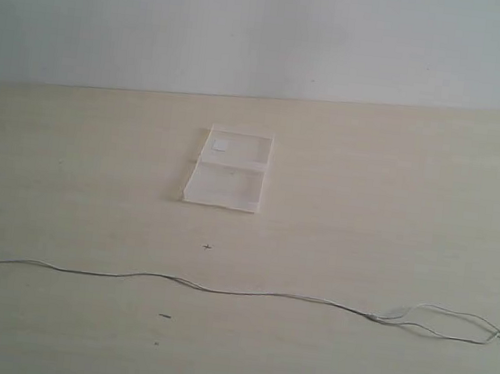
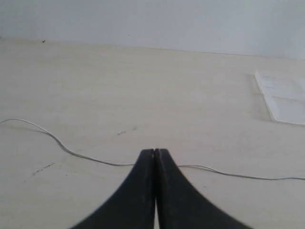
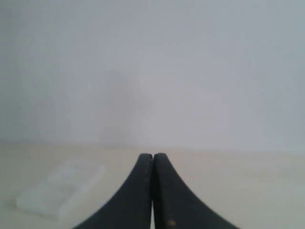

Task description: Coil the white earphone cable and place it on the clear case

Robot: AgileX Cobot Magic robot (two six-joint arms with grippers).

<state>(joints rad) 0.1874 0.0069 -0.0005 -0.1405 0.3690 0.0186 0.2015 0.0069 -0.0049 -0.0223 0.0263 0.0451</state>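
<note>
Table [image 1: 411,196] with cable [image 1: 220,289], clear case [image 1: 226,184]

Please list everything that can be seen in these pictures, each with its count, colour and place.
table: one, pale wood, under everything.
wall: one, whitish grey, behind the table.
case: one, clear with a small white patch, flat near the table's middle, two panels.
cable: one, white, uncoiled across the table in front of the case and apart from it; splits into two strands at the right.
marks: a few, dark and small, on the table near the cable.
left gripper: one, black, shut, empty; the cable runs just past its tip.
right gripper: one, black, shut, empty, over the table.
</note>
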